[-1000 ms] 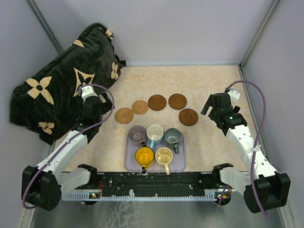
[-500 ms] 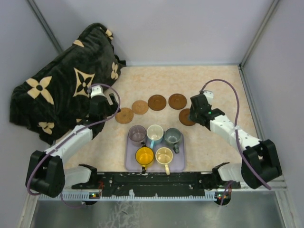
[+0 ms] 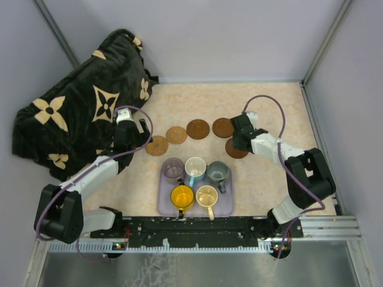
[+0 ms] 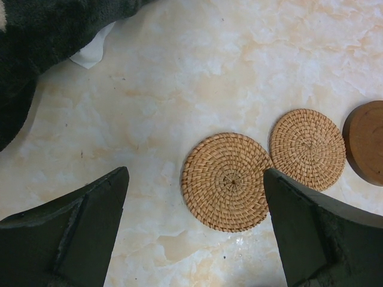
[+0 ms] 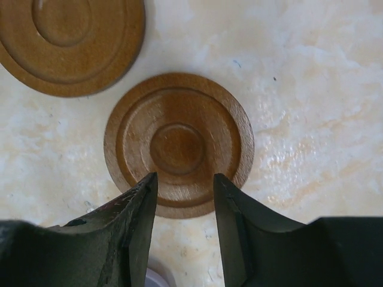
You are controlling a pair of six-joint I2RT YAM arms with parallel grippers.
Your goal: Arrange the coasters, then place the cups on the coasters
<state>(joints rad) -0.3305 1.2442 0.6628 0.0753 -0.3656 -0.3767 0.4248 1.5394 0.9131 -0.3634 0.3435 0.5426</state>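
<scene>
Five coasters lie in an arc on the table: two woven tan ones [image 3: 157,145] [image 3: 176,134] and three dark brown ones [image 3: 198,128] [image 3: 223,127] [image 3: 237,149]. Five cups stand on the lavender tray [image 3: 225,200]: purple [image 3: 173,168], white [image 3: 195,167], grey-green [image 3: 217,171], yellow [image 3: 182,195], cream [image 3: 207,195]. My left gripper [image 4: 196,173] hovers wide open just left of the nearest tan coaster [image 4: 225,181]. My right gripper [image 5: 184,177] hangs over the near edge of the rightmost dark coaster [image 5: 179,143], jaws narrowed with a clear gap and nothing between them.
A black blanket [image 3: 78,113] with tan flower patterns is heaped at the back left, its edge close to my left arm. Grey walls enclose the table on three sides. A corner of the tray [image 5: 152,278] shows just below my right fingers.
My right arm has swung left and down over the rightmost dark coaster, and its jaws have narrowed. My left gripper has moved slightly right toward the tan coaster and stayed open.
</scene>
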